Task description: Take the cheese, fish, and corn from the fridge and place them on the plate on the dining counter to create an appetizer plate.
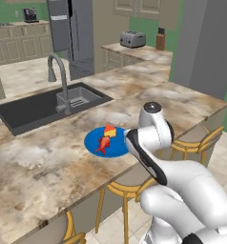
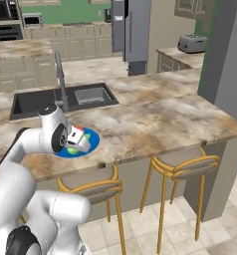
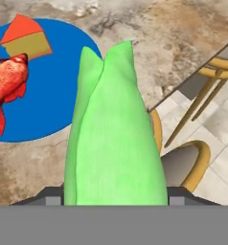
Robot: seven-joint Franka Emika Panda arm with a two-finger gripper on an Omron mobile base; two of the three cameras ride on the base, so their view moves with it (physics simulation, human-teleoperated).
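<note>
In the hand view the green-husked corn (image 3: 113, 139) stands between my fingertips (image 3: 52, 195), pointed end away from the camera, with my gripper (image 3: 113, 194) shut on it. Its tip hangs over the right rim of the blue plate (image 3: 53, 91). The orange cheese wedge (image 3: 26, 38) and the red-orange fish (image 3: 8, 83) lie on that plate. From the left base view the plate (image 1: 116, 148) sits near the dining counter's front edge (image 1: 48, 167), bearing cheese (image 1: 109, 131) and fish (image 1: 104, 143). A bit of green corn (image 2: 70, 150) shows under my hand in the right base view, over the plate (image 2: 93, 139).
The dark sink (image 1: 34, 109) and grey faucet (image 1: 63, 81) lie just behind the plate. Wooden stools (image 2: 187, 167) stand below the counter's front edge. The grey fridge (image 1: 70, 28) is far back, and a toaster (image 1: 132, 39) sits on another counter.
</note>
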